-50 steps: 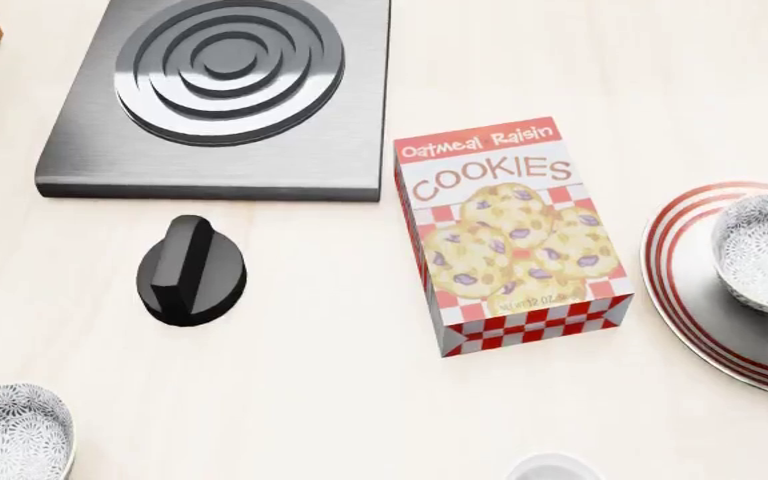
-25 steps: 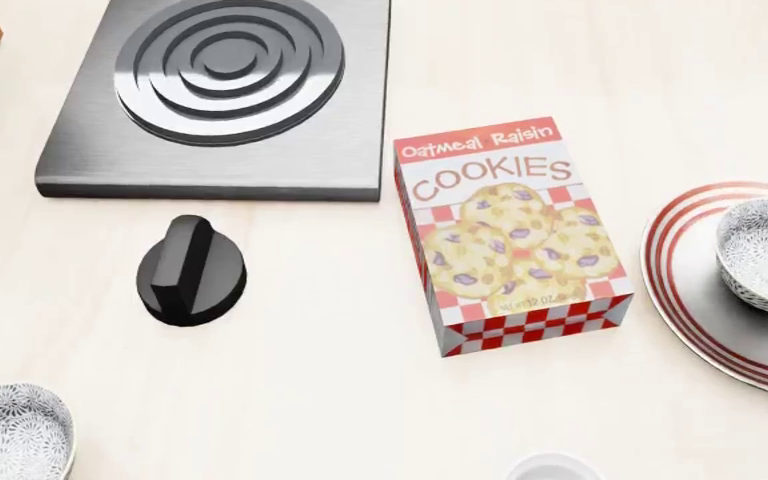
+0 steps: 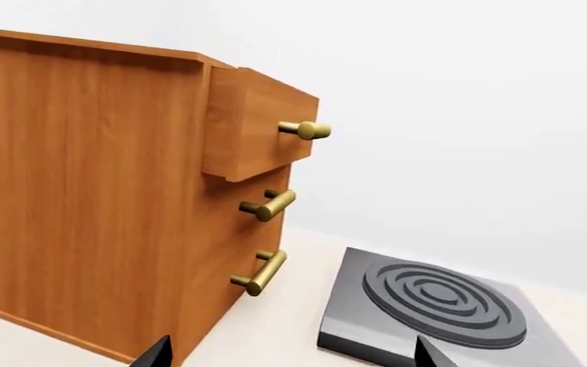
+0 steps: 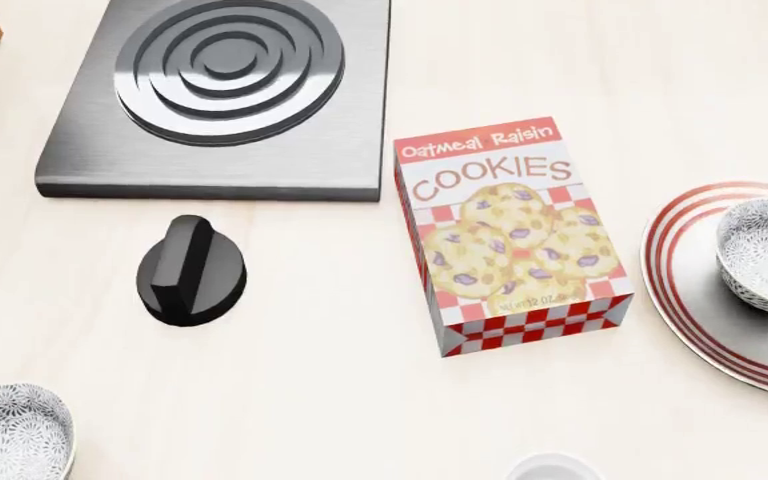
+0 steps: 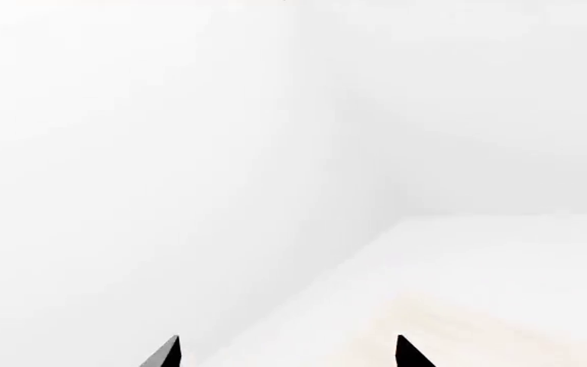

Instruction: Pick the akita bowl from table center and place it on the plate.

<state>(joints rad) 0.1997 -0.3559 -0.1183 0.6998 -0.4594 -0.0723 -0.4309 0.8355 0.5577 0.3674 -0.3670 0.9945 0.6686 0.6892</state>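
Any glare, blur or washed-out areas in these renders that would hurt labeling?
Head view: sharp and evenly lit, with soft shadows under the cookie box and knob; the akita bowl and plate are cropped at the frame edge. Left wrist view: crisp, with a bright sheen on the burner. Right wrist view: nearly all white and low-contrast, with only the right gripper tips showing.

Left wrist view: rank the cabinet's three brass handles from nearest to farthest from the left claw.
1. Bottom handle, lowest on the cabinet front, nearest the left claw.
2. Middle handle, just above it.
3. Top handle, highest up, farthest.
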